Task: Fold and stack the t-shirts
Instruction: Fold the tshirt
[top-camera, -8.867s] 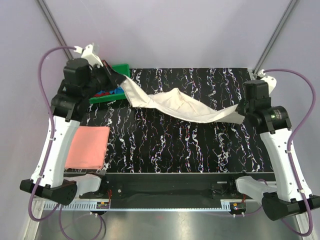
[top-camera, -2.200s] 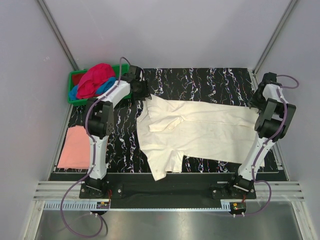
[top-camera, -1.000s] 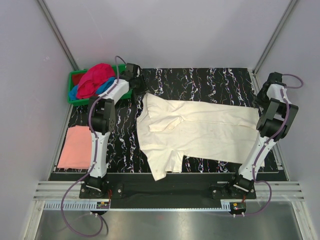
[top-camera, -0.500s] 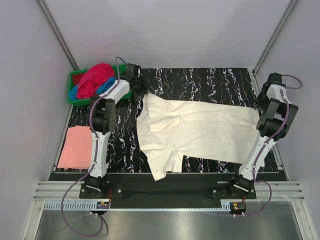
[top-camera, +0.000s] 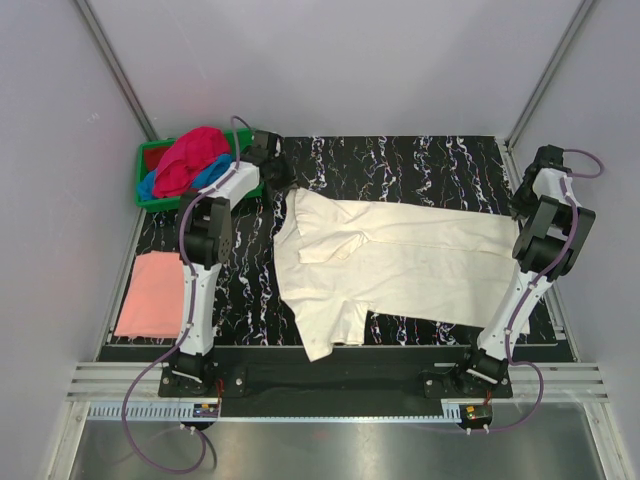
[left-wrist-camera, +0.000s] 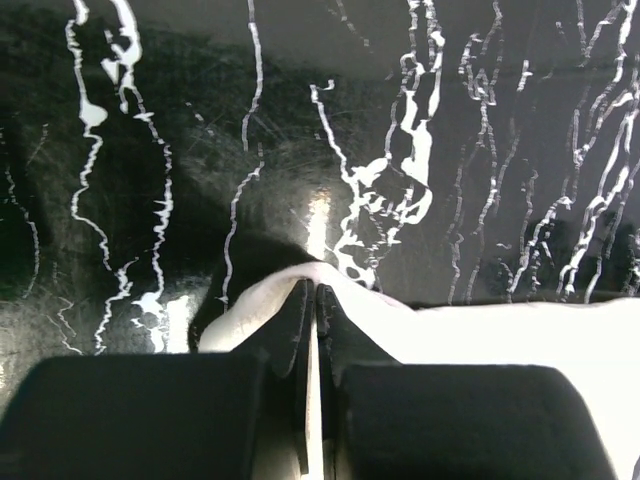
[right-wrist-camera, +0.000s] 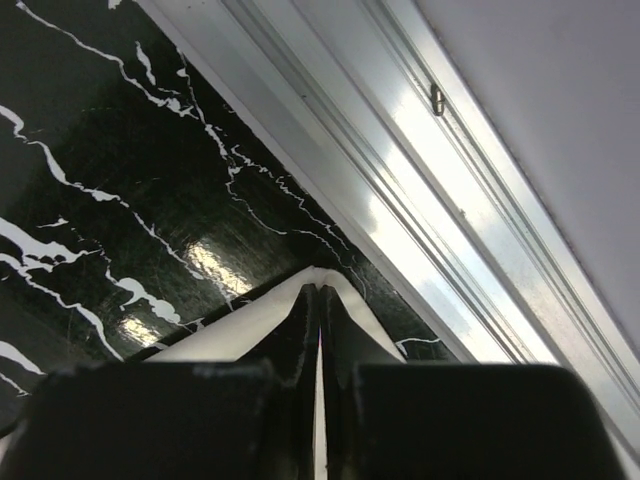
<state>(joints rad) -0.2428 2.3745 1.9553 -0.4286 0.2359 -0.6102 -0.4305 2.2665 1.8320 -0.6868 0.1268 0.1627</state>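
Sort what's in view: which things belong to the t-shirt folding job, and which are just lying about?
Job: cream t-shirt, pinched by left gripper and right gripper; folded salmon-pink t-shirt; magenta-red t-shirt; blue t-shirt.
Lying about: green crate holding those two; marbled table.

Robot lab cell: blank grey walls (top-camera: 350, 60), aluminium framing (top-camera: 115, 70) (arms (top-camera: 197, 290) bolted down), marbled table (top-camera: 400, 160).

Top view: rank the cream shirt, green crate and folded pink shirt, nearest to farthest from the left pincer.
1. Cream shirt, pinched in the left pincer.
2. Green crate, just to its left.
3. Folded pink shirt, near-left corner.
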